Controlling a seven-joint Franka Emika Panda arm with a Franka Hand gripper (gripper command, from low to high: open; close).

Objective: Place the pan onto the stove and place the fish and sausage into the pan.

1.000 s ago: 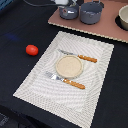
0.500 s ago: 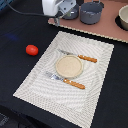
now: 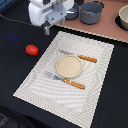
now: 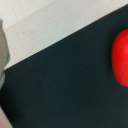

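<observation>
Tomato (image 3: 32, 49) lies alone on the dark table (image 3: 115, 90), near the exterior view's left edge and well apart from the pale woven placemat (image 3: 40, 85), which carries a small round plate (image 3: 68, 66) with a knife (image 3: 80, 58) on its far side and a fork (image 3: 66, 81) on its near side. The gripper (image 3: 47, 30) hangs over the table just beyond the placemat's far left corner, with the white arm body above it; its jaws are wide open, though they are small and blurred here and the wrist view does not show them clearly. Judging by that position, the arm is placed for a reach toward the red piece, which it does not touch.

On the far side sits the stove (image 3: 107, 27), with a grey pot (image 3: 91, 12) on it and a blue-grey vessel, likely the pan (image 3: 72, 13), partly hidden behind the arm. A cream-coloured bowl (image 3: 123, 19) shows at the far right. No fish is visible in either view.

The wrist view adds a close look: the tomato (image 4: 120, 57) at one edge, bare dark table between it and the placemat's border (image 4: 45, 30). It misses the stove entirely.
</observation>
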